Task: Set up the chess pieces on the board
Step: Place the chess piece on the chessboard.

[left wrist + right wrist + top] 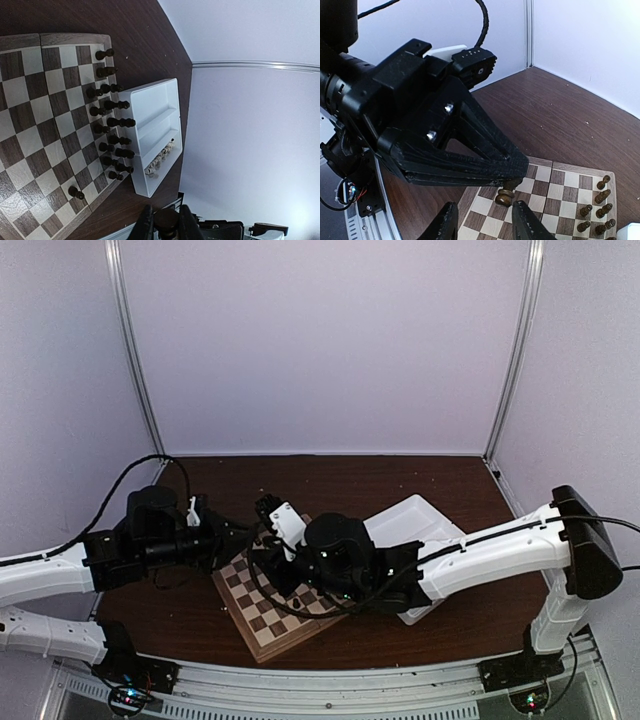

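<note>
**Handing a dark chessman from the left gripper to the right, shown from above and from both wrists.** The left jaws are clamped on a dark piece [506,194]. It is held upright well above a corner of the board [30,125], on the side away from the white tray [150,97]. Its base is clear of the board. The right jaws stand apart and empty, bracketing the space just below that piece.

The board lies skewed near the near edge of the worktop [420,480], left of centre, with the tray just beside it on the right. Two dark ranks [112,122] line the board's tray-side edge, and a lone dark piece [76,192] stands inward of them. Cream pieces [160,159] lie in one end compartment of the tray.

**Suggested handling:**
- Hold the piece still while the right jaws close on it.
- Part the left jaws only once the right jaws grip it, then withdraw.

**Room to move:** both arms crowd this corner. The board's bare middle and the worktop's far edge offer open room.
</note>
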`<state>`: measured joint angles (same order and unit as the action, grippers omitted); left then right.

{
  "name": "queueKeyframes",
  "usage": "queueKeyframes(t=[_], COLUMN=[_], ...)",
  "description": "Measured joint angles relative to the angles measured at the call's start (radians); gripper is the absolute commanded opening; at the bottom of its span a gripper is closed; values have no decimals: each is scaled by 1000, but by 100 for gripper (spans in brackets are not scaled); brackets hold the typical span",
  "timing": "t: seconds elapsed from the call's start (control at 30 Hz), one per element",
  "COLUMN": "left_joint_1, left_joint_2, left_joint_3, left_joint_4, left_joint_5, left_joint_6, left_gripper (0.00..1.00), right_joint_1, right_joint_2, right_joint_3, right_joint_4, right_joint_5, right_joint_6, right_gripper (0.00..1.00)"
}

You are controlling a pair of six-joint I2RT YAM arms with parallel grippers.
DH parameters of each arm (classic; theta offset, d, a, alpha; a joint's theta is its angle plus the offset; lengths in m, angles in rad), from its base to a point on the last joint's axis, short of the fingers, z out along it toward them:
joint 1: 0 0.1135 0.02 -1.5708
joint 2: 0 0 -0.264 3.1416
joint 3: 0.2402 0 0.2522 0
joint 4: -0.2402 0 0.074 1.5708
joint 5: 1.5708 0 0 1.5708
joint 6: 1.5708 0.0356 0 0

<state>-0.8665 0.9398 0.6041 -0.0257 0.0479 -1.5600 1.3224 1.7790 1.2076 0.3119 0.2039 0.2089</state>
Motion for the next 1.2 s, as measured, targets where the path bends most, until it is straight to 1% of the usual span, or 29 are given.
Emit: queueKeyframes(t=[0.23, 0.57, 0.7, 0.8, 0.97, 1.1, 1.13, 1.2], left_joint_1=[0, 0, 0, 0, 0, 1, 1, 1], left_joint_2=[0, 0, 0, 0, 0, 0, -1, -2], left_joint_3=[0, -3, -6, -7, -8, -8, -9, -11], left_joint_4=[9, 26, 26, 26, 30, 35, 36, 40], left_joint_5=[10, 21, 22, 23, 24, 23, 23, 23], left_joint_6=[-10, -17, -21, -21, -21, -22, -22, -24], left_gripper=[11, 11, 11, 11, 11, 12, 12, 20], right_joint_1=[-8, -18, -27, -32, -33, -33, -33, -33], right_joint_2=[17, 23, 26, 28, 28, 28, 28, 28], right_joint_3=[1, 17, 20, 21, 26, 28, 28, 28], right_joint_4=[-1, 0, -1, -1, -1, -2, -2, -2], right_joint_5=[11, 20, 22, 23, 21, 23, 23, 23], right_joint_6=[5, 12, 23, 31, 32, 36, 37, 34], right_gripper=[37, 36, 28, 25, 16, 5, 3, 2])
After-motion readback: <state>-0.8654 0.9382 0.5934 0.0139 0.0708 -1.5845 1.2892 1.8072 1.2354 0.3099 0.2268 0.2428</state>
